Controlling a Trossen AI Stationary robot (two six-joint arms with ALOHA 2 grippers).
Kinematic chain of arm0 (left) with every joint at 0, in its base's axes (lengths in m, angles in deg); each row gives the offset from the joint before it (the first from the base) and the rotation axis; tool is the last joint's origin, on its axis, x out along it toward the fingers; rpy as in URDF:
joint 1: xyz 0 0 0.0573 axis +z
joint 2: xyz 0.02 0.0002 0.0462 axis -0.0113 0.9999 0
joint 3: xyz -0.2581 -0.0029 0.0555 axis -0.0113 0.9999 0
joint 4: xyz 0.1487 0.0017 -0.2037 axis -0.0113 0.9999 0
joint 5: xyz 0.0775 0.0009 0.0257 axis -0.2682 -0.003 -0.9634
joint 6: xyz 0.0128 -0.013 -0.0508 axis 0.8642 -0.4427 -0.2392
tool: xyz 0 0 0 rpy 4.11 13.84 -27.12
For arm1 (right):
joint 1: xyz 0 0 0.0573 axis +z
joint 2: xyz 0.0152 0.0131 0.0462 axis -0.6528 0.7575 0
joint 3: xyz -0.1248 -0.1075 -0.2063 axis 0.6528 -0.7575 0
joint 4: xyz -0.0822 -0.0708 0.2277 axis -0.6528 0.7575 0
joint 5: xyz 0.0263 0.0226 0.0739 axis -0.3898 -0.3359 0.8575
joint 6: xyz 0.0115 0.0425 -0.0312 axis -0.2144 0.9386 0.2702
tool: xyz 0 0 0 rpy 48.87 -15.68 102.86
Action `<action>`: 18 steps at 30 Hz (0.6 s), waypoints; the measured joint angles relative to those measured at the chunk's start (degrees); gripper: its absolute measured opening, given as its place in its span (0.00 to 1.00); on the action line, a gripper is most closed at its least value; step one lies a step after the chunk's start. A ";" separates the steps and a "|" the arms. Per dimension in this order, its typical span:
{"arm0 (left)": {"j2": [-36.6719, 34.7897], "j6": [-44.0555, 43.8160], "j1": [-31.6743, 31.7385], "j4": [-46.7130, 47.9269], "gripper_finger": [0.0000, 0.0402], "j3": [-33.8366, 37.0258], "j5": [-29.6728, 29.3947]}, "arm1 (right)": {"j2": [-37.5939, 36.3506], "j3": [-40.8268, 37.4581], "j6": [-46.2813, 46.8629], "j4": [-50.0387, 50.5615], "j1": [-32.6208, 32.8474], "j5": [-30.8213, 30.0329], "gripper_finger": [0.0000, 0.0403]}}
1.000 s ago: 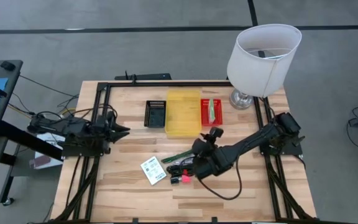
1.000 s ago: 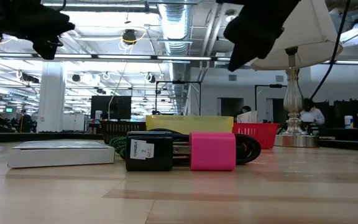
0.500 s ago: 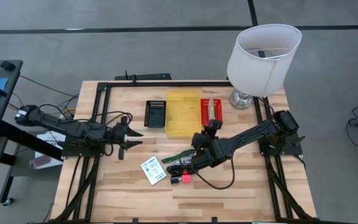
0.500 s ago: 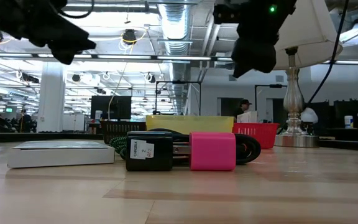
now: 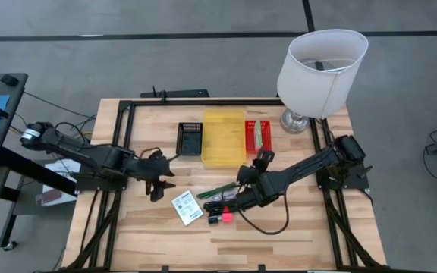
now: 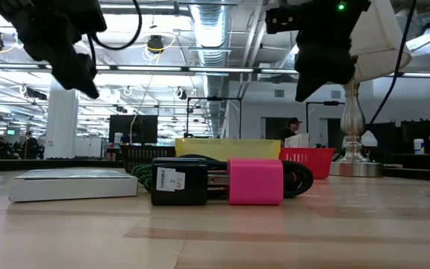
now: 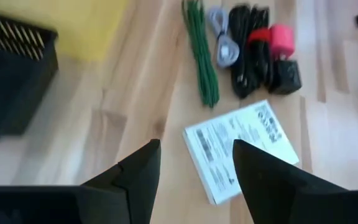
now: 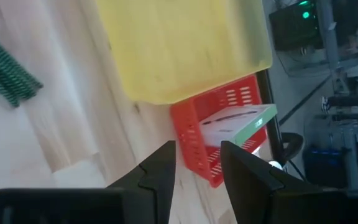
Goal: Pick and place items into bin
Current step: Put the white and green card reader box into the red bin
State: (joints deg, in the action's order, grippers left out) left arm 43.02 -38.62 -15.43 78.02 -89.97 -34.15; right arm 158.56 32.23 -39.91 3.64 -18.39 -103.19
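A flat white labelled packet lies flat on the table. To its right lie a hank of green cord and a black clip-and-cord bundle with a pink-red block. A green-striped packet rests in a red basket, next to the yellow tray. My left gripper hovers open, just left of the white packet. My right gripper is open in the air above the bundle, facing the yellow tray.
A black basket sits left of the yellow tray. A lamp with a white shade stands at the far right corner. Black rails border the table's left, right and far sides. Bare wood stretches along the near edge.
My left gripper has swung from the left rail toward the right and the near edge, nearing the white packet. My right gripper has moved only a little, staying high above the bundle. The items have not moved.
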 joint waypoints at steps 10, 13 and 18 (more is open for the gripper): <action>7.61 -9.18 -0.27 0.11 0.48 -1.32 3.96 | 0.00 0.00 -0.46 1.99 2.31 -0.06 0.30; 8.27 -11.25 -1.17 -2.22 0.48 -1.33 3.23 | 0.00 0.00 -0.48 3.75 2.32 -0.11 0.30; 8.71 -15.00 -4.34 -3.36 0.48 -3.98 0.18 | -0.02 0.00 0.04 8.10 2.32 -0.21 0.30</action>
State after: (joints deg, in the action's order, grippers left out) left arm 51.73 -53.62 -19.78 74.66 -93.95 -33.97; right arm 158.54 32.23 -39.87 11.74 -16.07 -103.40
